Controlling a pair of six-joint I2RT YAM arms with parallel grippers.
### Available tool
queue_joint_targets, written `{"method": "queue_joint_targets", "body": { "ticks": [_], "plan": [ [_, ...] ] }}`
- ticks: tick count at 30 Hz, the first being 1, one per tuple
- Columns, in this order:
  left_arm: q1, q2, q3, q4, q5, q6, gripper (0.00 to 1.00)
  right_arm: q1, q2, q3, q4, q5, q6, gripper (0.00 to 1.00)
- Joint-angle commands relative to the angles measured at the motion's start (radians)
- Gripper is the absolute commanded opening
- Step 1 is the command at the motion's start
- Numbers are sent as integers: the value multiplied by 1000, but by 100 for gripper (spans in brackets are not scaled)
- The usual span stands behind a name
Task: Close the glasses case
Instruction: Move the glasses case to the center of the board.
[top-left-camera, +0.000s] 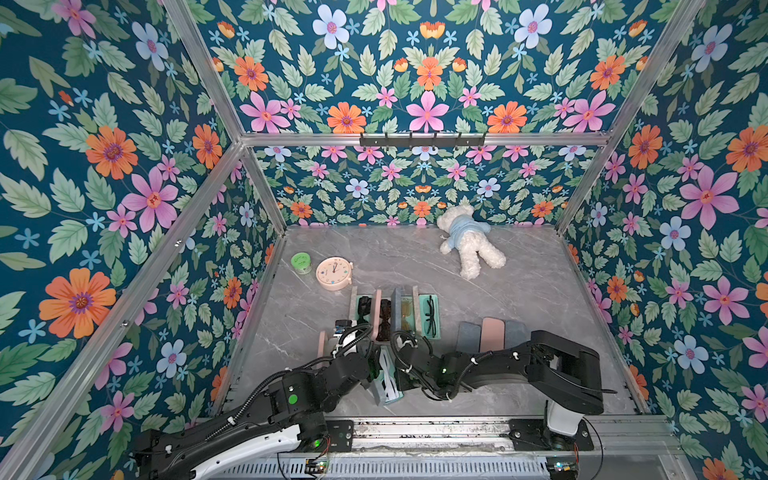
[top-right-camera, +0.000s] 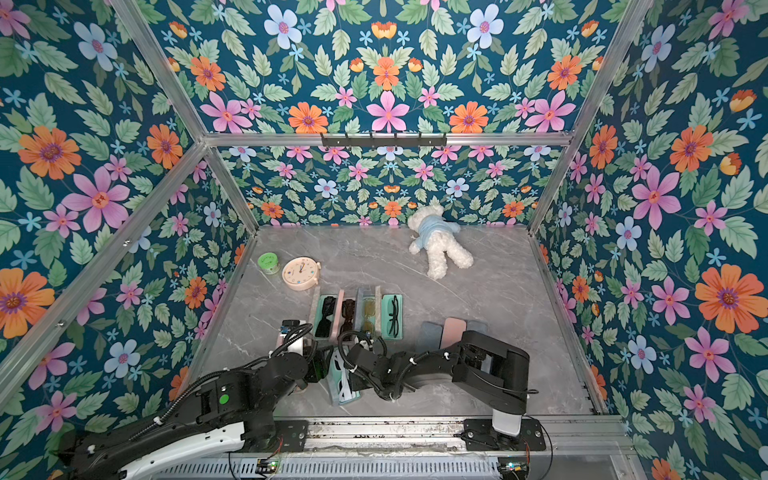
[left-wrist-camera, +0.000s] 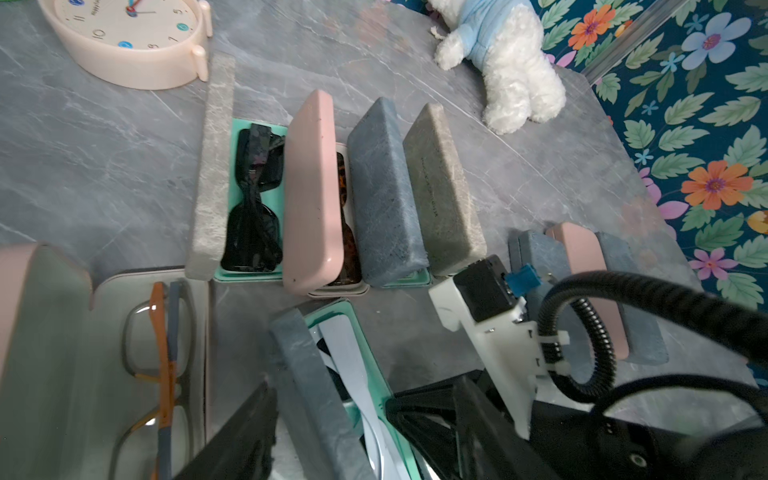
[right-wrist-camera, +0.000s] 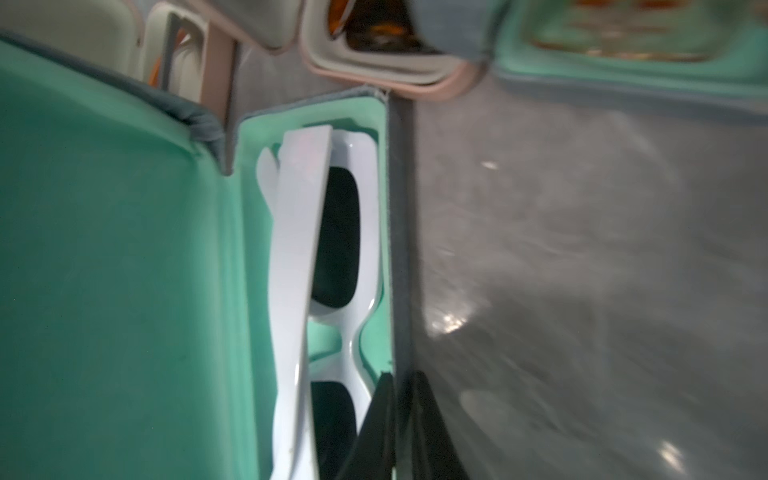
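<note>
The case (top-left-camera: 386, 382) lies open on the surface (top-left-camera: 519, 291) between the arms. The right hand (right-wrist-camera: 403, 378) pinches its wall; the left hand (left-wrist-camera: 328, 399) gapes around the lid (left-wrist-camera: 307, 374). Pushed crooked, the lid could jam on the glasses (right-wrist-camera: 299, 249) or skid the case.

**Grey marbled bench crowded with cases**

On the bench (top-left-camera: 519, 299) a teddy bear (top-left-camera: 469, 241) is laid at 1 o'clock. A green jar (top-left-camera: 301, 263) and a pink clock (top-left-camera: 333, 273) are set at 10. Four open cases (top-left-camera: 405, 316) are lined up at the centre, three closed cases (top-left-camera: 492, 334) at 4, and an open glasses case (top-left-camera: 380, 392) at 6.
</note>
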Motion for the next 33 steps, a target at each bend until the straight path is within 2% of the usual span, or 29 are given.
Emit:
{"method": "queue_joint_targets", "body": {
  "ticks": [1,8,19,33],
  "plan": [
    [0,34,-13,117,42,23,69,-2,-38,-66,-124,92,58,10],
    [-5,90,-64,301,114,31,67,-2,-142,-165,-131,150,99,10],
    [-18,168,-103,412,158,1,67,7,-264,-219,-201,217,124,8],
    [-31,261,-132,518,187,-21,67,31,-286,-255,-155,235,155,12]
  ]
}}
